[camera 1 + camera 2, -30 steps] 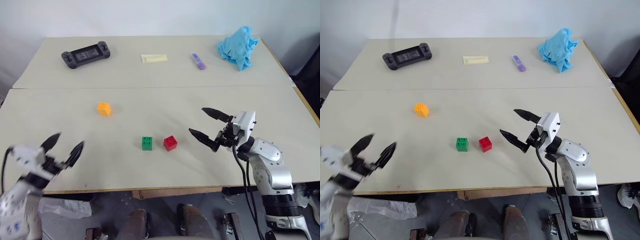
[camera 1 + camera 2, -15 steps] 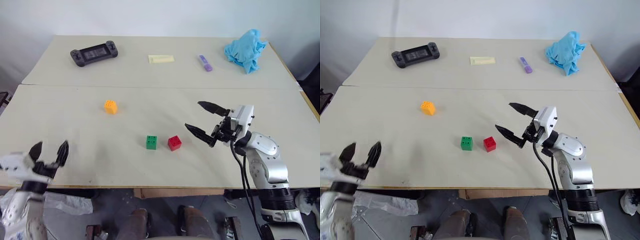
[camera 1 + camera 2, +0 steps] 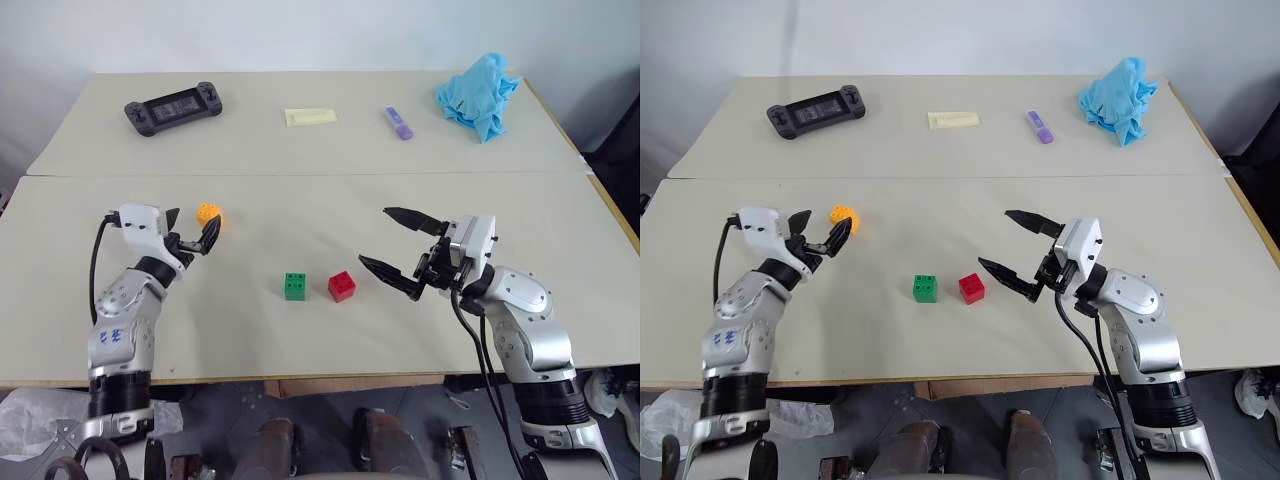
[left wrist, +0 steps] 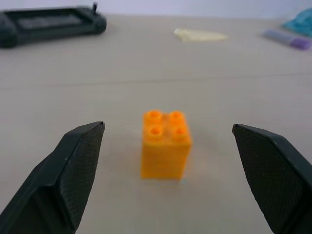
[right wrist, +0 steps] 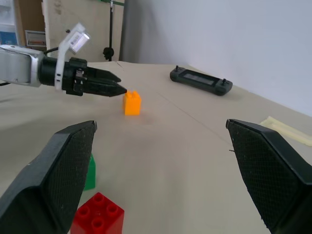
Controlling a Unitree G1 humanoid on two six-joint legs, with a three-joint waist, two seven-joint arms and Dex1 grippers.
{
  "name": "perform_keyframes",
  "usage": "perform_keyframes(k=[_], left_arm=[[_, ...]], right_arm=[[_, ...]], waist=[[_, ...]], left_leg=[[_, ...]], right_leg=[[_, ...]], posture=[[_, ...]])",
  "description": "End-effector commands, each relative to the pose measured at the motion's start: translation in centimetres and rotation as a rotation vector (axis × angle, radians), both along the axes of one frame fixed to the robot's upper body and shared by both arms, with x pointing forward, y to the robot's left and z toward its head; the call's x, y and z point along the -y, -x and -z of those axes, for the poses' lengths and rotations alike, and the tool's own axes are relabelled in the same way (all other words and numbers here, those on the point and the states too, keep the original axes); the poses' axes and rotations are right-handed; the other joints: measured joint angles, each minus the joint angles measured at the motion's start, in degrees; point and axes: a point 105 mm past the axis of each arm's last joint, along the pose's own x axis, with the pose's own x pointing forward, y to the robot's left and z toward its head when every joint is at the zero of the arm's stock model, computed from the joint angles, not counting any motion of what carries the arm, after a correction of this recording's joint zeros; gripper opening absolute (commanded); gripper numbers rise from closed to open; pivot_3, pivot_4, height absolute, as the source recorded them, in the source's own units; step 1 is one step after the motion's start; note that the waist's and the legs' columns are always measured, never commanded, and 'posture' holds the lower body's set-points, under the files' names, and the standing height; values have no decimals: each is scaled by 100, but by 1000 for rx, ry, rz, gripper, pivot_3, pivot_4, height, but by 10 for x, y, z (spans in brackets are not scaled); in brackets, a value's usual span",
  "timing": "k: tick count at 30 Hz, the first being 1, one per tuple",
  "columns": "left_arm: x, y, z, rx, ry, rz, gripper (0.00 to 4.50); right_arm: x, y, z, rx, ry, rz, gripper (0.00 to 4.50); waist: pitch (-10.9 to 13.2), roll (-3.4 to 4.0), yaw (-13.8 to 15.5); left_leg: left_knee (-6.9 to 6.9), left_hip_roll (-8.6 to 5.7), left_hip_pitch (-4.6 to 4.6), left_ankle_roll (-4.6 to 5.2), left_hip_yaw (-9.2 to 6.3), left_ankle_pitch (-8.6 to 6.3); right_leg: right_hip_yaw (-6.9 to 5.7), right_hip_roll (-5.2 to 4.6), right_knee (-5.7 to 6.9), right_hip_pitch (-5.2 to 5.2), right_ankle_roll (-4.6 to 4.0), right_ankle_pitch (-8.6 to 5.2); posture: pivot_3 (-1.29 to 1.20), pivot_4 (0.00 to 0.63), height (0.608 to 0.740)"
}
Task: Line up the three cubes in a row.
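Left gripper (image 3: 192, 236) now up over the table (image 3: 300, 170), jaws spread wide, just short of the orange-yellow cube (image 3: 208, 214); a second ago down by the near edge. No contact, nothing held. Cube unmoved, well left of and farther back than the other two. Green cube (image 3: 295, 286) and red cube (image 3: 341, 286) side by side near centre, same as before. Right gripper (image 3: 395, 252) wide open, empty, near the red cube, barely shifted.
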Motion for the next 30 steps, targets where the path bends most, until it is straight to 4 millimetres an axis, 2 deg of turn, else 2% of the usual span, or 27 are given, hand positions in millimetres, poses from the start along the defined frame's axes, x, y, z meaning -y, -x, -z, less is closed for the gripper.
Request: perform_keyframes(k=[1, 2, 5, 9, 11, 13, 17, 19, 23, 26, 27, 30], left_arm=[[5, -8, -6, 5, -29, 20, 4465], [5, -10, -5, 2, -31, 27, 4465], [10, -17, 1, -34, -40, 76, 3900], [15, -23, 5, -55, -64, 145, 2692], [10, -26, 3, -53, -86, 142, 2006], [15, -23, -1, -23, -190, 242, 1468], [27, -4, -29, 89, -194, 577, 1474], [29, 9, -40, 99, -263, 754, 1474], [26, 22, -31, -21, -417, 938, 1474], [19, 46, -10, -138, -579, 1150, 1474], [18, 52, -6, -122, -641, 1194, 1474], [20, 52, 9, -163, -663, 1241, 1474]], right_arm=[[1, 5, -11, 51, -7, 18, 4500], [2, 5, -11, 50, -8, 26, 4500], [4, 6, -11, 48, -10, 46, 4500], [3, 10, -9, 54, -1, 54, 4500], [5, 10, -10, 54, -6, 65, 4500], [8, 11, -10, 43, -9, 70, 4500], [20, 14, -8, 14, 14, 78, 4500], [29, 16, -4, 3, 55, 83, 4500], [42, 15, 0, 0, 111, 99, 4500], [56, 15, 2, 2, 157, 120, 4500], [60, 15, 3, 2, 166, 125, 4500], [63, 18, 7, 1, 169, 141, 4500]], waist=[[0, 0, -1], [0, 0, -1], [0, 0, -1], [0, 0, 1], [0, 0, -1], [0, 0, -4], [0, 0, 5], [0, -1, 0], [0, 0, -13], [1, 0, -14], [1, 0, -16], [1, -1, -10]], left_leg=[[0, -1, 0, 0, 0, 0], [1, -2, 0, 1, 0, 0], [0, -3, 0, 1, 0, 0], [2, -4, 0, 0, 0, 1], [4, -5, -1, 1, 0, 2], [5, -5, -1, 1, -1, 2], [3, -5, -2, 1, -1, 2], [8, -8, -8, 3, -1, 2], [5, -8, -4, 5, -1, 2], [5, -9, -4, 8, 1, 3], [3, -10, -5, 10, 2, 2], [2, -7, -7, 15, 0, 0]], right_leg=[[0, -1, 0, 0, 0, 0], [0, -2, 1, 1, 0, 0], [0, -4, 0, 0, 0, 0], [-1, -1, 2, 1, 0, 0], [-2, 0, 3, 0, 0, 0], [-2, -1, 4, 0, 0, 0], [-5, -2, 1, 1, 0, 0], [-8, -4, 0, 1, 0, 0], [-8, -4, 2, 3, 0, 0], [-7, -1, 3, 3, 0, 0], [-7, 0, 3, 2, 0, 0], [-4, -13, 0, 1, 0, 0]], posture=[[0, 150, 740], [0, 150, 740], [0, 150, 740], [0, 150, 740], [0, 150, 740], [0, 150, 740], [0, 150, 740], [0, 150, 740], [0, 150, 740], [0, 150, 740], [0, 150, 740], [0, 150, 740]])
